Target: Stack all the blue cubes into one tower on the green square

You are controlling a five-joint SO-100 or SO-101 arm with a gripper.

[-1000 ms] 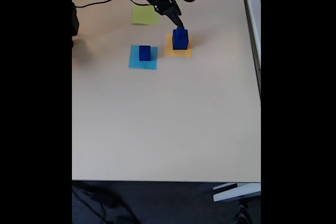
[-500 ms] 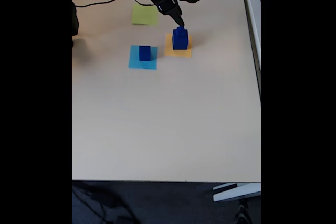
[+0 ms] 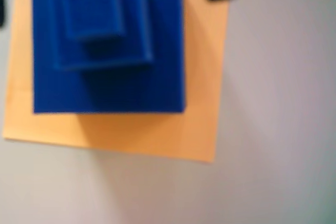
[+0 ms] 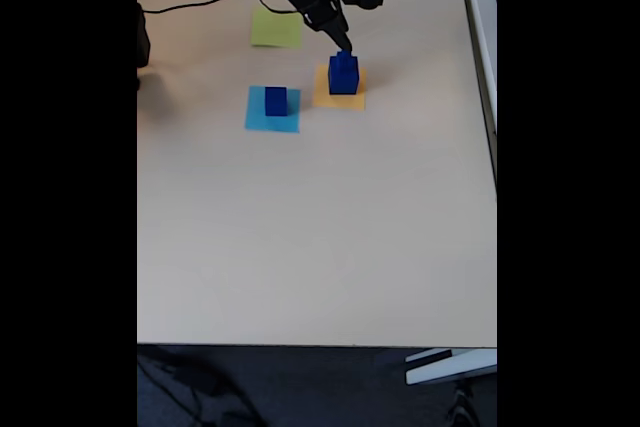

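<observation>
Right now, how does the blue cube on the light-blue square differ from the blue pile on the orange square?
The single cube stands alone and low; the stepped pile has smaller cubes on a larger one and is taller. The cube stands apart from the arm, the pile right under the gripper. Both are dark blue, neither on the green square.

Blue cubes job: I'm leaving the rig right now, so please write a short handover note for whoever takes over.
Gripper: just above the stack, part open.
Stack of three blue cubes, stepped large to small, sits on the orange square, not the target.
One more blue cube stands on the light-blue square.
Green square has nothing on it.
Done: nothing on the green square yet.
Left: rebuild the whole tower there.
</observation>
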